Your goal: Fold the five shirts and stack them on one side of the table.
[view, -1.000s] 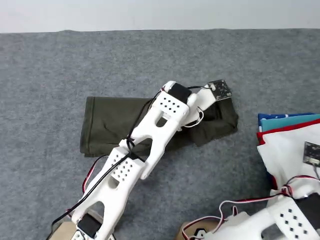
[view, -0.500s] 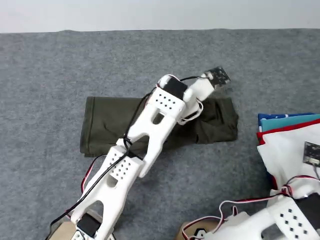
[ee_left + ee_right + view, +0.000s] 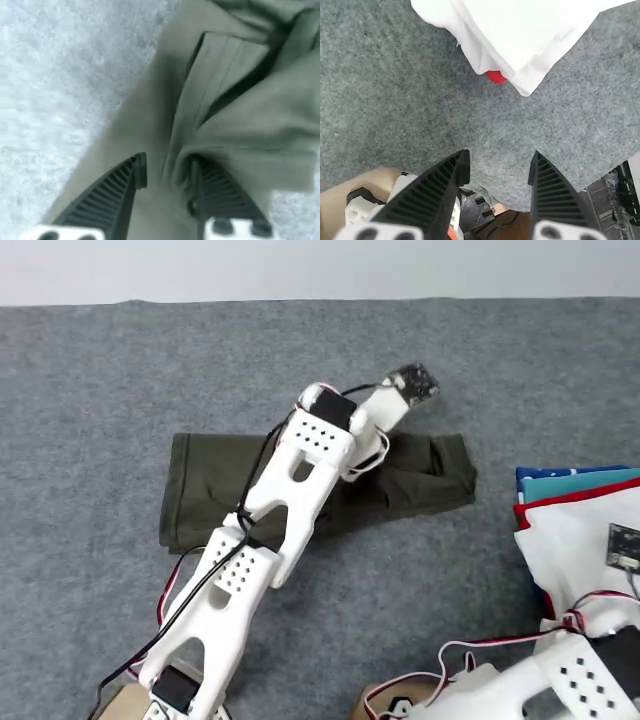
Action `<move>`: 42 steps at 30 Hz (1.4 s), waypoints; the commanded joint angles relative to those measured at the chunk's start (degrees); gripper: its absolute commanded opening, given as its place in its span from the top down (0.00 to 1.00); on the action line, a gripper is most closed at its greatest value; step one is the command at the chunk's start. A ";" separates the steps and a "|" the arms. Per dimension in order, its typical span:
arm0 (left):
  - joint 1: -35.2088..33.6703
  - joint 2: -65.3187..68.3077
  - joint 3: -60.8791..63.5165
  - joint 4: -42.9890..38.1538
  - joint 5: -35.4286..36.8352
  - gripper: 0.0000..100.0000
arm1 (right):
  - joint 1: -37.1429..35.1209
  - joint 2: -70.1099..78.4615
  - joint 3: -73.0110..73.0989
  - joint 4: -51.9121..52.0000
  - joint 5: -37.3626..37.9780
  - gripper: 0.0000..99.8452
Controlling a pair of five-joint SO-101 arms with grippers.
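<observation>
My left fingers (image 3: 122, 192) are sitting apart, gripping nothing, straddling a ridge near the right end of the sideways-lying dark olive fabric shirt (image 3: 215, 485).

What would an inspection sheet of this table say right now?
Surface: grey felt-like table cover, no marks seen.
Job's things: dark green shirt folded into a strip mid-table, one end rumpled; stack at the high view's right edge, white shirt on top of red, teal and blue layers.
Clutter: nothing seen.
Grippers: left gripper open, low over a crease in the dark green shirt; right gripper open above bare cover beside the white shirt's corner.
Cables: red, black and white wires along the left arm; similar wires on the right arm.
Surroundings: pale wall beyond the table's far edge.
</observation>
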 commanded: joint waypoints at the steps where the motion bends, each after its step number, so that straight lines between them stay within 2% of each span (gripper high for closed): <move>1: -0.53 0.79 -2.07 -1.05 0.09 0.84 | 0.57 -0.84 -0.44 -0.22 0.53 0.80; 10: -3.96 0.97 -10.07 2.02 1.76 0.84 | 0.57 -0.84 -0.44 -0.22 0.53 0.80; 14: -4.04 1.23 -14.37 4.84 1.76 0.79 | 0.57 -0.84 -0.44 -0.22 0.53 0.80; 21: -4.84 1.41 -15.34 4.92 1.67 0.79 | 0.57 -0.84 -0.44 -0.22 0.53 0.80; 27: -1.93 1.05 -19.91 10.99 1.85 0.79 | 0.57 -0.84 -0.44 -0.22 0.53 0.80; 31: 0.09 0.79 -19.56 10.99 2.02 0.79 | 0.57 -0.84 -0.44 -0.22 0.53 0.80; 34: 2.02 0.88 -17.80 10.99 1.93 0.83 | 0.57 -0.84 -0.44 -0.22 0.53 0.80; 40: 3.78 1.32 -16.92 10.81 1.85 0.99 | 0.57 -0.84 -0.44 -0.22 0.53 0.80; 42: 4.22 1.49 -16.92 10.64 1.76 1.00 | 0.57 -0.84 -0.35 -0.22 0.53 0.80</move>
